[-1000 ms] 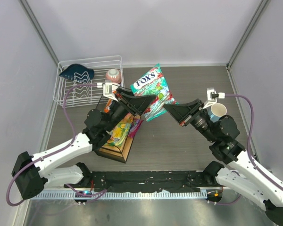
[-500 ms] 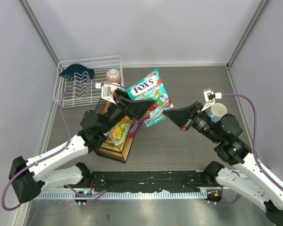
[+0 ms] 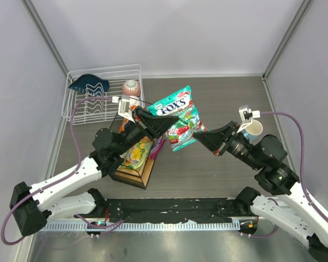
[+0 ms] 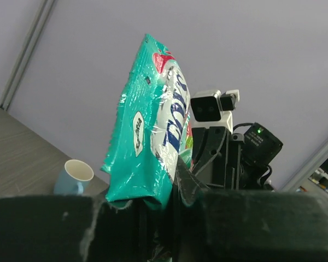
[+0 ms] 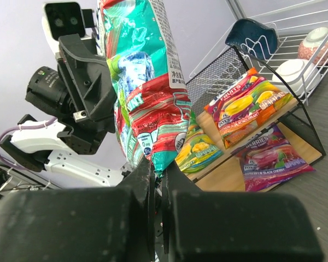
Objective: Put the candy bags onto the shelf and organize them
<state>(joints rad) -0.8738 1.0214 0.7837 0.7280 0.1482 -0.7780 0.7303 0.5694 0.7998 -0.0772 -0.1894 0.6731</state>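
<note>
A teal candy bag (image 3: 180, 109) hangs in the air between both arms, above the table's middle. My left gripper (image 3: 163, 117) is shut on its left edge; in the left wrist view the bag (image 4: 153, 125) stands upright out of that gripper (image 4: 145, 191). My right gripper (image 3: 199, 135) is shut on the bag's lower right corner, pinching the bag (image 5: 147, 93) at the jaws (image 5: 158, 169). The shelf (image 5: 229, 174) holds an orange-red bag (image 5: 246, 103) and a yellow-green bag (image 5: 199, 150) on its upper board and a purple bag (image 5: 270, 158) below. From above, the shelf (image 3: 136, 177) sits under the left arm.
A white wire dish rack (image 3: 104, 101) stands at the back left with a blue dish (image 3: 88, 83) and a bowl (image 3: 131, 86) in it. A blue-and-white cup (image 3: 253, 128) stands close beside the right arm.
My left gripper has shut on the teal bag's edge. The bag has tilted and shifted slightly right, and the right arm has drawn back a little to the right, still holding it.
</note>
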